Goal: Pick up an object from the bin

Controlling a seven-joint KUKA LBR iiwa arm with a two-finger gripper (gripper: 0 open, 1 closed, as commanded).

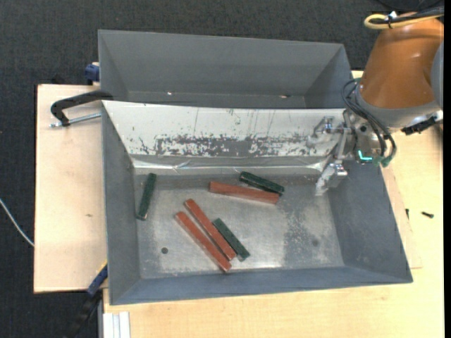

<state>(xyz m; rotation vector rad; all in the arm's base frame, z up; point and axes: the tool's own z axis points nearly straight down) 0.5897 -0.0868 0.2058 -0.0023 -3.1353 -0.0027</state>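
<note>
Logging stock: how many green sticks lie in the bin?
3: a green stick at left, another back centre, a third front centre. None seems hidden.

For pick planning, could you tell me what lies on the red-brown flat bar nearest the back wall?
Nothing; a dark green flat bar lies just behind the right end of the red-brown bar, which lies bare.

A robotics lab, by the look of it — a grey metal bin (120, 210) with a scuffed, scratched far wall stands over dark carpet (42, 34). A robot arm (398, 62) under an orange cover, cables at its wrist, reaches in from the right. Inside lie plain red bars (243, 192) and green bars (146, 196) — bare, unmarked pieces.
</note>
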